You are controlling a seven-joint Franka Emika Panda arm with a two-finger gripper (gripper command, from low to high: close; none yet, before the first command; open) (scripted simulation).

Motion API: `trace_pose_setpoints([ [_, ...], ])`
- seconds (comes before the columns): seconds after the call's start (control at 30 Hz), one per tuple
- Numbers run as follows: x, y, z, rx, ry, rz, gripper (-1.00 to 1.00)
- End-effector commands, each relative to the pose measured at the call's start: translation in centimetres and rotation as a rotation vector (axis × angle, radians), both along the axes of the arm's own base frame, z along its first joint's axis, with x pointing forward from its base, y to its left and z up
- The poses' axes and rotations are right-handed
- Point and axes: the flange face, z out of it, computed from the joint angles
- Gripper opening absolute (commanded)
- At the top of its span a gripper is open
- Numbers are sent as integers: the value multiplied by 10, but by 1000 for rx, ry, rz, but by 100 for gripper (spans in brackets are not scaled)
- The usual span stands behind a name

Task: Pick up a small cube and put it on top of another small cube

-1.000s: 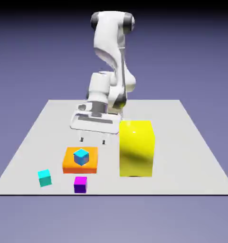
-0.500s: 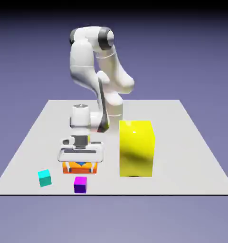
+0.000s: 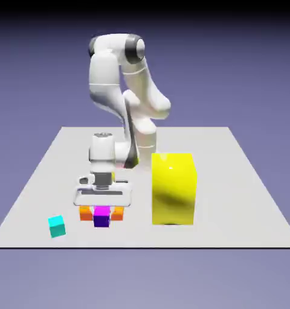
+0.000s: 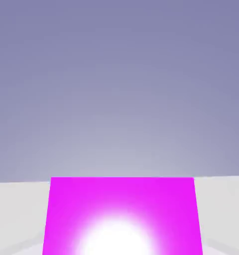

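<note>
The pincer (image 3: 101, 208) is clenched on the small purple cube with a magenta top (image 3: 101, 216), so the grasp looks done, while stacking it remains.

The tall yellow block (image 3: 174, 188) pretty much walls off the exterior view's right side of the tool (image 3: 102, 208), which sits low over the orange block (image 3: 86, 213). A turquoise cube (image 3: 57, 226) sits near the bench (image 3: 244, 175)'s front left corner. The far-edge stretch looks bare.
</note>
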Motion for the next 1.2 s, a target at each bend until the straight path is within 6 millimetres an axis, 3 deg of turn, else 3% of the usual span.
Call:
trace_pose_setpoints([
  [0.0, -1, -5, 3, -27, 17, 21, -100],
  [0.3, -15, -40, 42, -196, 153, 205, -100],
  [0.6, -34, -62, 84, -228, 236, 401, -100],
  [0.9, -57, -70, 111, -146, 232, 640, -100],
  [1.17, -76, -65, 116, -6, 133, 896, -100],
])
